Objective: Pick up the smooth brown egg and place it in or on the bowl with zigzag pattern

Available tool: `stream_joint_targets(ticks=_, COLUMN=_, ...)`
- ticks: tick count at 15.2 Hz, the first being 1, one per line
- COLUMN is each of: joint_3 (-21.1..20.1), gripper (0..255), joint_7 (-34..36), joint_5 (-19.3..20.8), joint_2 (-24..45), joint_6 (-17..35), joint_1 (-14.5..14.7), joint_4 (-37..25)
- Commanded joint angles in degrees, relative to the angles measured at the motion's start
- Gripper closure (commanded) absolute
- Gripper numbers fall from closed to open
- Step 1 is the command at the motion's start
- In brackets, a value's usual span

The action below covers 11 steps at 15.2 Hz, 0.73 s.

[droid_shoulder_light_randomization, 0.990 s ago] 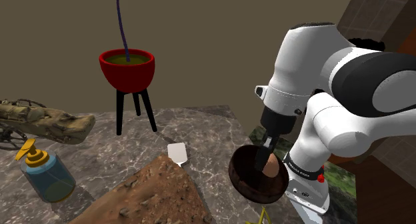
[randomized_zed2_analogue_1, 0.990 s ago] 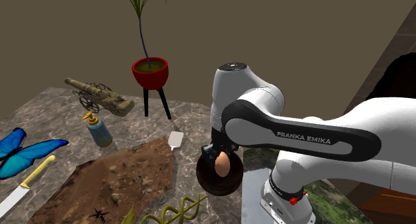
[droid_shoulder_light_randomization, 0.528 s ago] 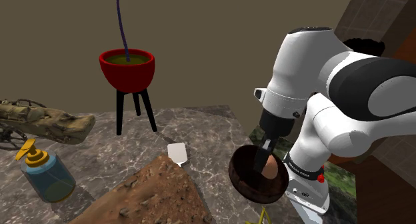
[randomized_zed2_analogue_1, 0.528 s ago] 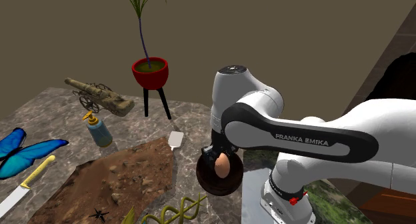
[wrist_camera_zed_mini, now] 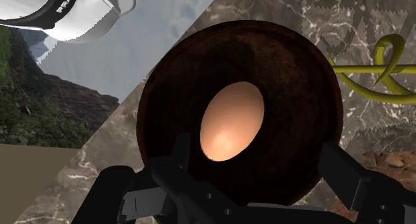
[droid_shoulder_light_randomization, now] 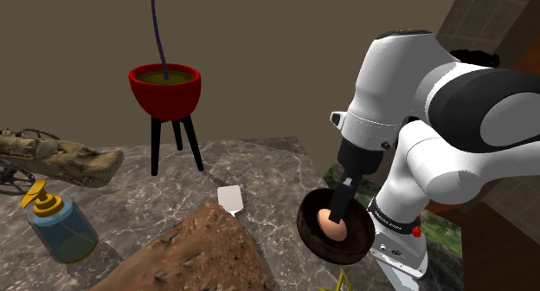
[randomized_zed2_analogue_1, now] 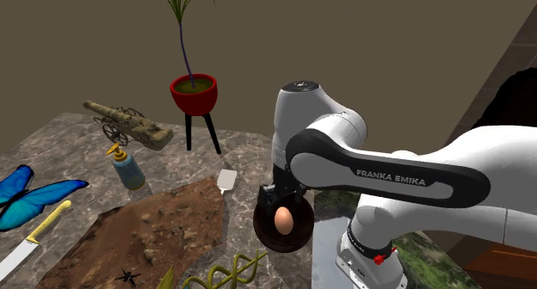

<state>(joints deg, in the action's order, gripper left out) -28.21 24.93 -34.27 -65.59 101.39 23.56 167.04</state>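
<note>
Egg (wrist_camera_zed_mini: 230, 121) sits in the bowl (wrist_camera_zed_mini: 307, 76)!
Claw (wrist_camera_zed_mini: 257, 156) spread wide, gripping nothing; best rise straight up, clear of the rim.

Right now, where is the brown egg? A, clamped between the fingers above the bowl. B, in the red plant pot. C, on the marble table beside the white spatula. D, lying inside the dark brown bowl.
D: the egg lies on the floor of the bowl, and the gripper above it has its fingers standing apart.
</note>
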Motion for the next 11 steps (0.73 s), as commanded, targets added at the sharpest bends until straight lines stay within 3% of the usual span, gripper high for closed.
stream_joint_targets(ticks=1, joint_3=1.86, gripper=0, joint_7=0.16, joint_5=1.98, joint_2=-0.52, joint_6=-2.94, joint_1=-0.89, joint_4=-2.43)
stream_joint_targets(ticks=3, joint_3=3.93, gripper=0, joint_7=0.24, joint_5=4.11, joint_2=-0.57, joint_6=-6.07, joint_1=-1.92, joint_4=-5.51)
stream_joint_targets(ticks=11, joint_3=3.92, gripper=0, joint_7=0.24, joint_5=4.11, joint_2=-0.57, joint_6=-6.07, joint_1=-1.92, joint_4=-5.51)
